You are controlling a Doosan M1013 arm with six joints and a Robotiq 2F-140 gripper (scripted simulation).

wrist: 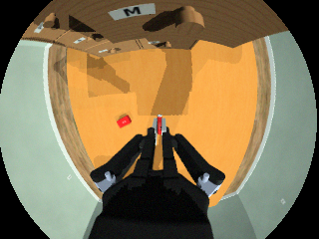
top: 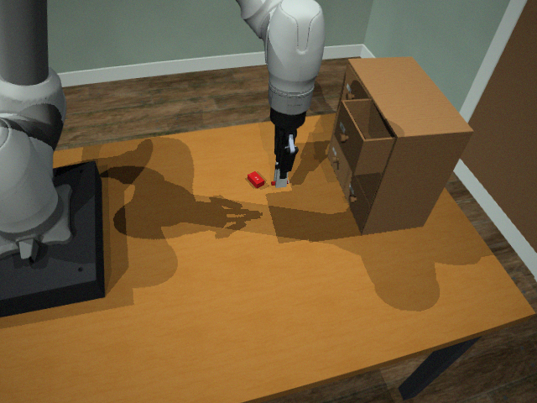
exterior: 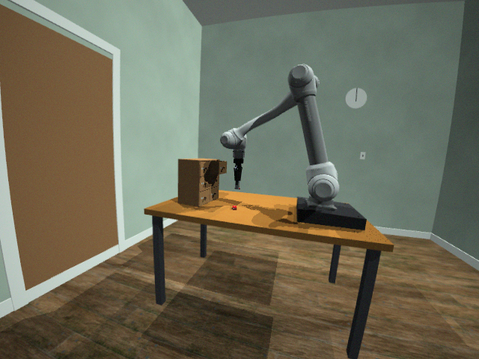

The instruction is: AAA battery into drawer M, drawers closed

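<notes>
My gripper [top: 280, 182] [exterior: 236, 187] [wrist: 159, 123] is shut on the red AAA battery [top: 273, 183] [wrist: 159, 119], whose ends stick out on either side of the fingertips. It points down and hangs above the table, in front of the chest [top: 423, 93] [exterior: 188, 181]. The drawer marked M [top: 353, 138] [exterior: 223, 167] [wrist: 224, 25] is in the top row and stands pulled out, level. Its M label faces my wrist camera. The part of its inside that shows in the top camera looks empty. The gripper is outside the drawer, on its front side.
A small red block [top: 256, 179] [exterior: 234, 207] [wrist: 124, 121] lies on the table [top: 260, 303] [exterior: 270, 226] near the spot below the gripper. The chest's other visible drawers look pushed in. The robot's dark base plate [top: 52, 277] [exterior: 332, 216] is at the opposite end of the table.
</notes>
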